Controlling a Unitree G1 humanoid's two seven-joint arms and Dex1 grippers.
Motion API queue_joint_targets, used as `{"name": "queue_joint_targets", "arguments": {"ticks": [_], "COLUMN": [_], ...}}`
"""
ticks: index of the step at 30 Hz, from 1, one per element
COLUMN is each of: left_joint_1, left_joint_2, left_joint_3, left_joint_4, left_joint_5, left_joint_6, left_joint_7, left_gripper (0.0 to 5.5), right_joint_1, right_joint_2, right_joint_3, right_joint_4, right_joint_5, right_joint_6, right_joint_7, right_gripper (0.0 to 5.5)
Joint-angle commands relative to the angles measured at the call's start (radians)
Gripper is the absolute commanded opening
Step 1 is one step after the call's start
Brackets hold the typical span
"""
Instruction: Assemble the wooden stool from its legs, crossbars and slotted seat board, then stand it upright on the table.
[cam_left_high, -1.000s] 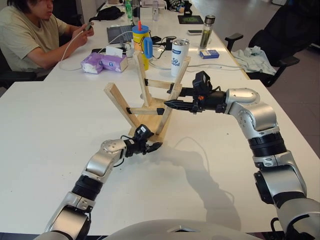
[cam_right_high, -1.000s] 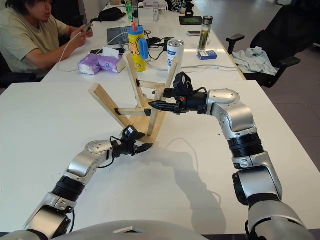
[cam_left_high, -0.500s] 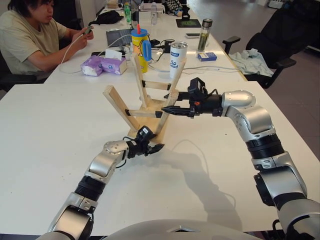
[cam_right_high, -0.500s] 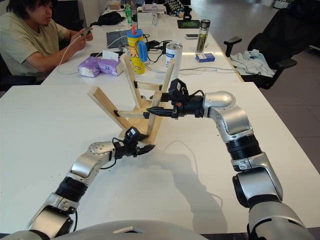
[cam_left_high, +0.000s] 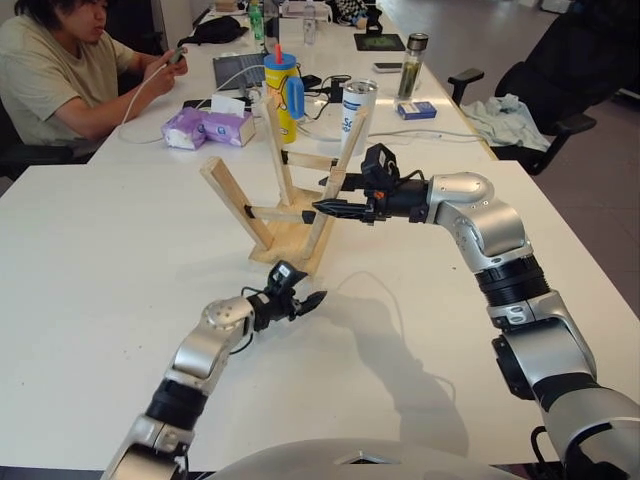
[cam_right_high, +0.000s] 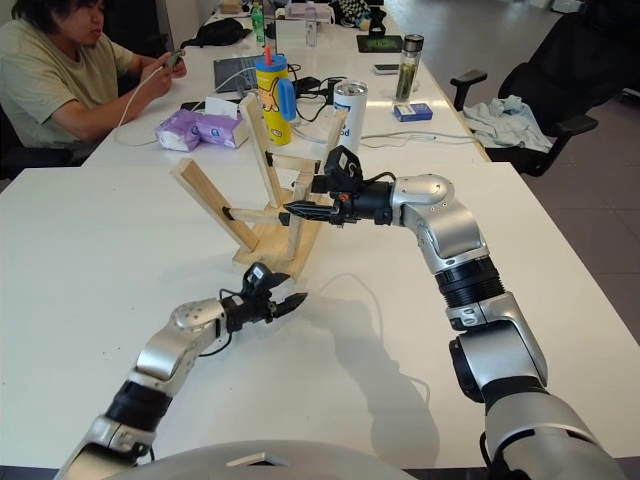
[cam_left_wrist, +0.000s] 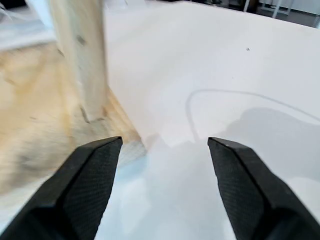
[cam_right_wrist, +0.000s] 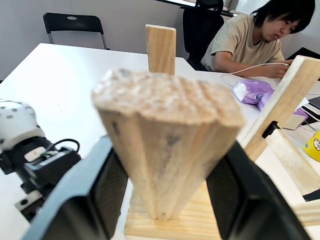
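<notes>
Stool with legs, crossbars and seat board already joined, upside down near the middle of the desk, board down and legs up and splayed.

Since a second ago:
- Right gripper still closed on the leg nearest it partway up. Pads pressed to both faces of the wood in the right wrist view.
- Left gripper hardly moved, still by the near edge of the seat board. Jaws apart with nothing between them, the board's corner just ahead and not touched.
- Head views also slightly shifted as a whole, probably camera motion.

Reading for the task: assembly apparently complete, only the turn to upright left. One-armed hold on a leg for the tip — left side free to steady the board. Some risk of the board skidding on the smooth desk.

Containers, all beyond the stool:
- Yellow lidded cup with a straw, white tumbler and dark-capped bottle farther back — contents hidden in each.
- Two purple tissue packs, a sheet standing out of the top of one.
</notes>
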Motion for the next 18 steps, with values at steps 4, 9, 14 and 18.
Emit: {"name": "queue_joint_targets", "arguments": {"ticks": [4, 9, 14, 18], "left_joint_1": [-0.086, -0.291, -0.297, -0.186], "left_joint_2": [0.053, 0.038, 0.043, 0.076], "left_joint_3": [0.184, 0.092, -0.103, -0.282], "left_joint_4": [-0.263, -0.200, 0.053, 0.324], "left_joint_5": [0.384, 0.579, 0.780, 0.876], "left_joint_6": [-0.256, -0.196, -0.143, -0.042], "left_joint_7": [0.311, 0.332, 0.283, 0.091], "left_gripper": [3.19, 3.19, 3.19, 3.19], "right_joint_1": [0.070, 0.064, 0.052, 0.042], "right_joint_2": [-0.052, -0.045, -0.035, -0.025], "right_joint_3": [0.038, 0.053, 0.070, 0.084], "right_joint_4": [0.002, 0.002, 0.014, 0.029], "right_joint_5": [-0.089, -0.090, -0.094, -0.100], "right_joint_6": [0.079, 0.085, 0.083, 0.075], "right_joint_7": [-0.022, -0.014, -0.002, 0.004], "right_gripper": [2.07, 2.07, 2.07, 2.07]}}
